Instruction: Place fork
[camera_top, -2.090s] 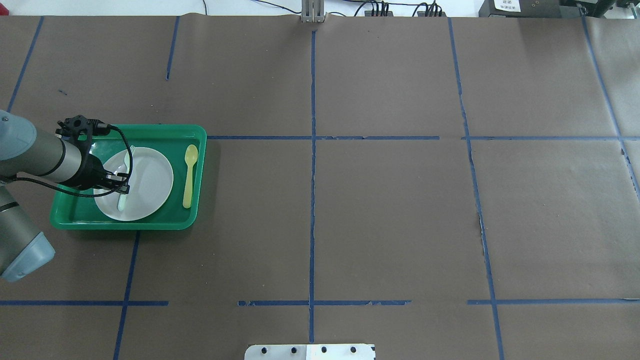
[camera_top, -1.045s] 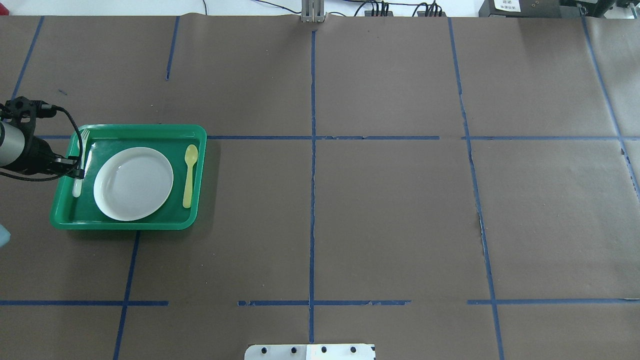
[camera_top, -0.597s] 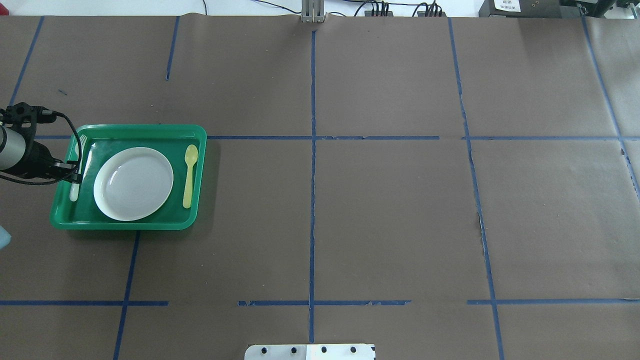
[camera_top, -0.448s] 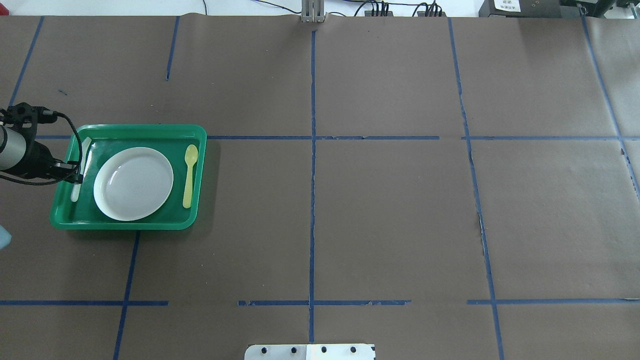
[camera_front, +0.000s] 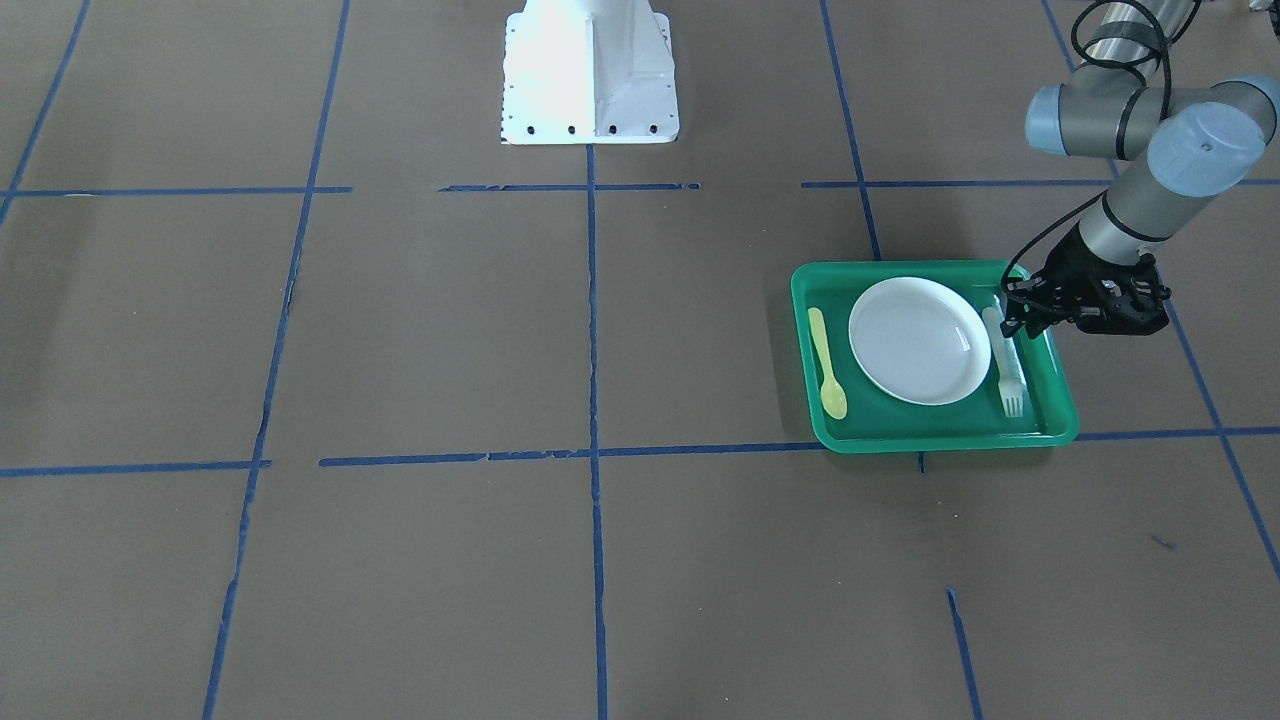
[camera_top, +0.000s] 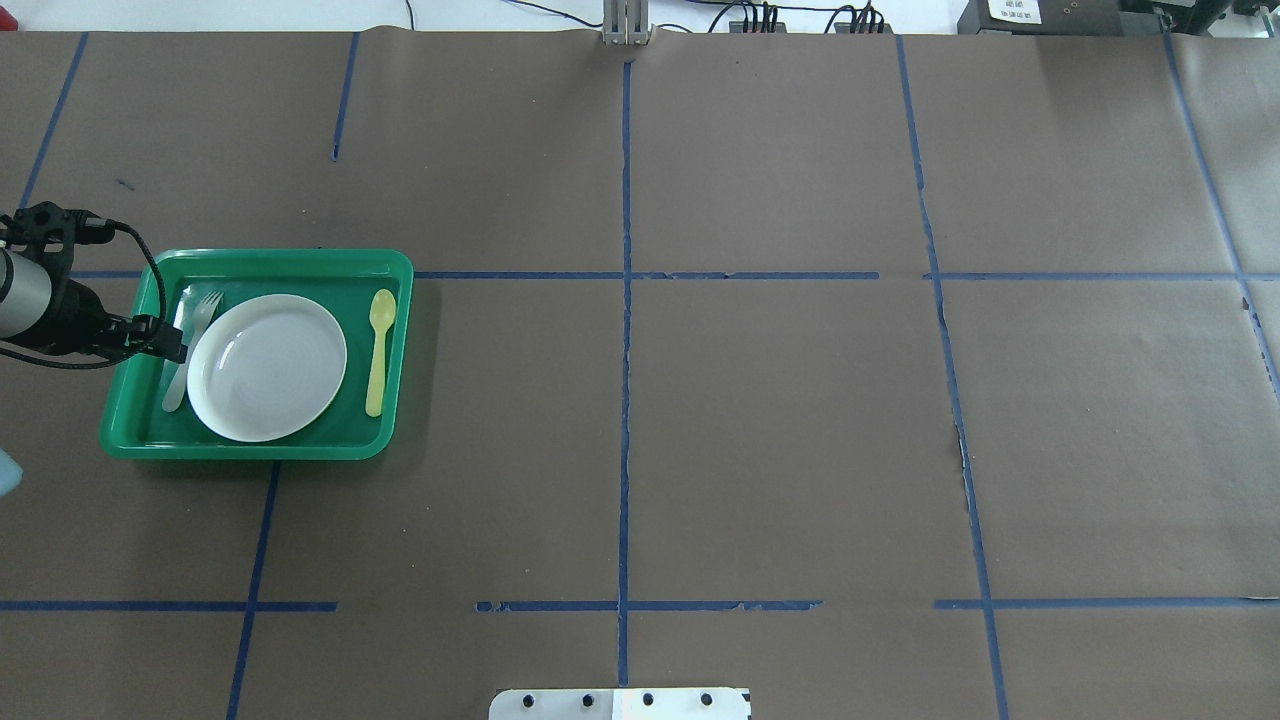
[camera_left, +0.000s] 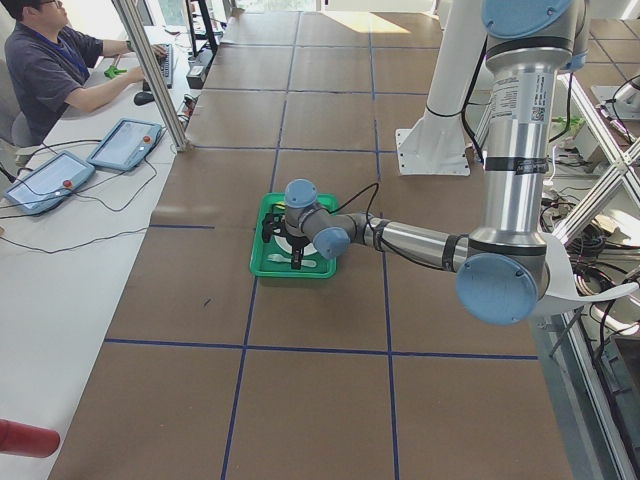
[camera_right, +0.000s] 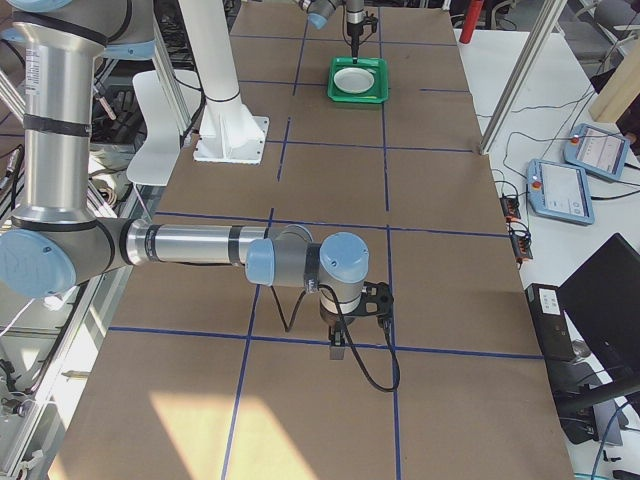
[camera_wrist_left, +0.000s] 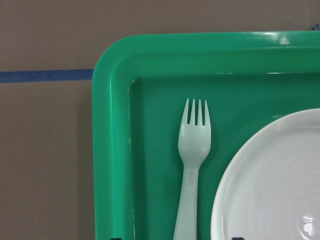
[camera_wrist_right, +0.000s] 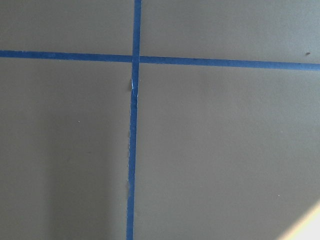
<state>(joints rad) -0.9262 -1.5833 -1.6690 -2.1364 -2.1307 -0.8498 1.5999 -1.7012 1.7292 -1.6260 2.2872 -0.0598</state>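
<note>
The pale mint fork (camera_wrist_left: 194, 150) lies flat in the green tray (camera_top: 250, 258), in the strip left of the white plate (camera_top: 267, 367), tines toward the far rim. It also shows in the overhead view (camera_top: 190, 345) and the front view (camera_front: 1008, 365). My left gripper (camera_top: 172, 346) hovers over the fork's handle, jaws open. Only the two fingertips show in the left wrist view, wide apart on either side of the handle. My right gripper (camera_right: 338, 348) points down at bare paper far from the tray. I cannot tell whether it is open or shut.
A yellow spoon (camera_top: 378, 350) lies in the tray right of the plate. The tray sits at the table's left end on brown paper with blue tape lines (camera_top: 625, 400). The robot's white base (camera_front: 588, 70) stands at mid-table. An operator (camera_left: 60, 70) sits at a side desk.
My left gripper carried the fork from over the plate to the tray's left strip. The fork now lies free and slightly tilted beside the plate, and the jaws stand apart.
</note>
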